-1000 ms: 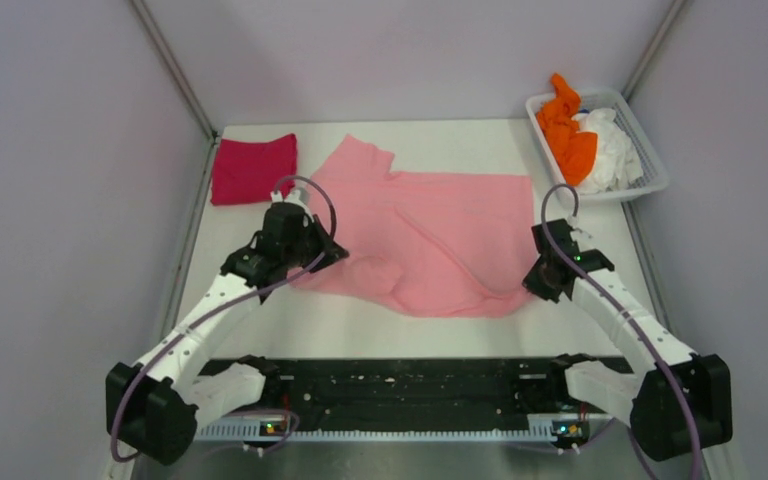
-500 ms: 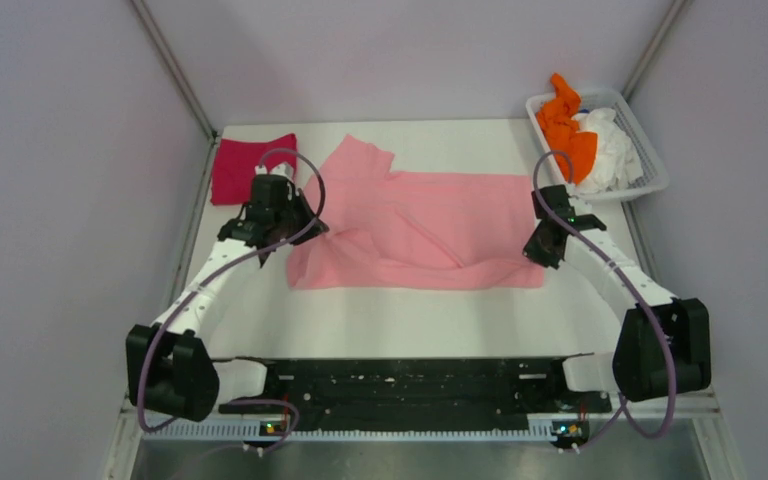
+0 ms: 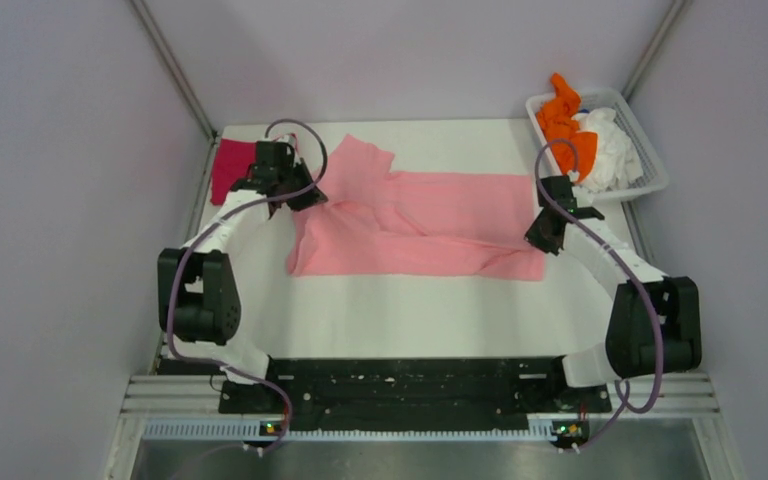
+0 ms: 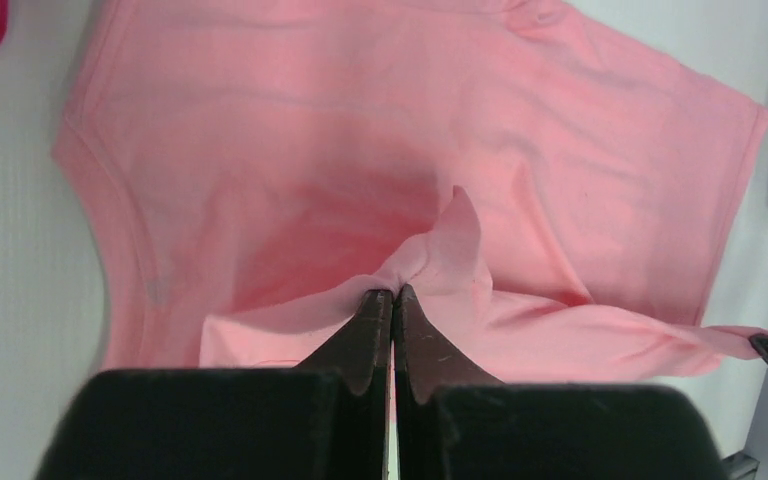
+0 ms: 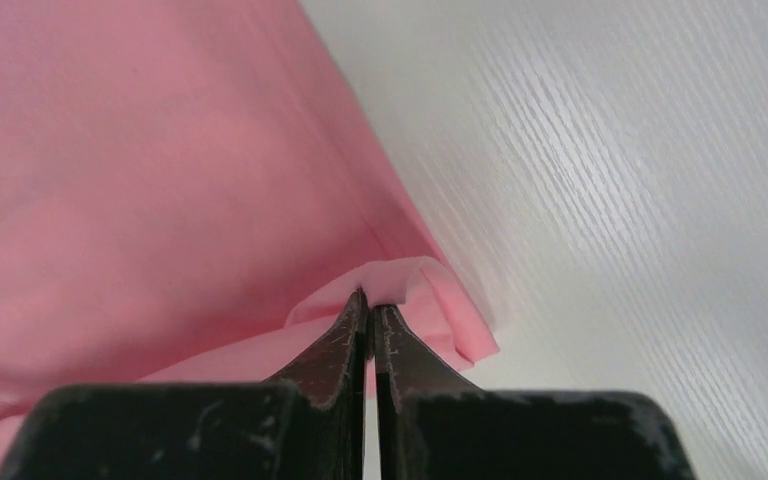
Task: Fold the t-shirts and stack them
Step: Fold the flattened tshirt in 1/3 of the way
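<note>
Your left gripper (image 4: 393,295) and right gripper (image 5: 368,298) pinch the pink shirt (image 3: 430,215) tight; its near edge has moved back, starting the fold.

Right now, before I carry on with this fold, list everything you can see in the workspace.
pink t-shirt: one, light pink, spread across the middle of the table
magenta-red t-shirt: one, deep magenta-red, folded, far left, partly behind the left arm
orange t-shirt: one, orange, crumpled in the basket
white t-shirt: one, white, crumpled beside the orange one
basket: one, white slatted, far right
table: one, white
left gripper: one, black, shut on the pink t-shirt
right gripper: one, black, shut on the pink t-shirt
</note>
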Robot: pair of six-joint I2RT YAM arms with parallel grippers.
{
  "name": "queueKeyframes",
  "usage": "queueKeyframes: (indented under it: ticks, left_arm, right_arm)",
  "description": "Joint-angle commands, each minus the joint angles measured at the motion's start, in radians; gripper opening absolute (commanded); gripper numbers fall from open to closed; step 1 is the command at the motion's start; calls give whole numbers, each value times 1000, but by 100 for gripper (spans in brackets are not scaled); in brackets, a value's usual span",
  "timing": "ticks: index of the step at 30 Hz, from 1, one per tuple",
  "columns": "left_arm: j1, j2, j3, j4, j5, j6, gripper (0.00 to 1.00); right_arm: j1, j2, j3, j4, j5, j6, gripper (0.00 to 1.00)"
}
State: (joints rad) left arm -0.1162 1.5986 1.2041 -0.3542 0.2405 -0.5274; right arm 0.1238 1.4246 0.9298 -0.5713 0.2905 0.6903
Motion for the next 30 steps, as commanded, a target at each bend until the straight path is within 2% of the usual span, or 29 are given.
queueKeyframes:
  ticks: [1, 2, 3, 4, 6, 7, 8, 10, 11, 13, 17, 21, 23, 25, 30]
  left_arm:
    - [30, 117, 107, 34, 46, 28, 0]
    - [36, 157, 141, 18, 66, 29, 0]
    - [42, 199, 180, -10, 92, 30, 4]
    - [46, 237, 220, -44, 106, 28, 21]
    - [50, 291, 282, -93, 106, 26, 49]
    - [52, 304, 301, -103, 98, 28, 91]
    - [54, 305, 316, -114, 87, 34, 98]
    - [56, 282, 346, -160, 53, 33, 99]
    - [56, 255, 342, -170, 37, 32, 99]
    - [55, 189, 301, -176, 32, 22, 99]
    - [44, 33, 113, -152, 58, -7, 99]
    - [24, -38, -87, -25, 164, -35, 99]
    - [19, -1, -122, 5, 229, -51, 99]
    - [18, 57, -140, 32, 278, -70, 99]
    - [16, 147, -180, 37, 232, -79, 99]
  right_arm:
    - [-25, 9, -14, 177, 23, -22, 0]
    - [-26, 9, -22, 203, 22, -24, 0]
    - [-25, 12, -25, 220, 21, -23, 4]
    - [-27, 17, -22, 225, 25, -23, 17]
    - [-33, 40, 4, 187, 45, -21, 52]
    - [-32, 49, 25, 161, 63, -17, 68]
    - [-33, 50, 37, 138, 75, -16, 73]
    - [-33, 27, 44, 118, 76, -13, 79]
    - [-33, 5, 36, 118, 66, -13, 93]
    - [-32, -43, 13, 117, 35, -21, 99]
    - [-5, -162, -79, 141, -41, -35, 99]
    - [56, -206, -173, 284, -177, -85, 99]
    - [76, -163, -187, 346, -269, -76, 99]
    - [121, -98, -182, 402, -285, -86, 99]
    - [140, 78, -180, 450, -286, -55, 99]
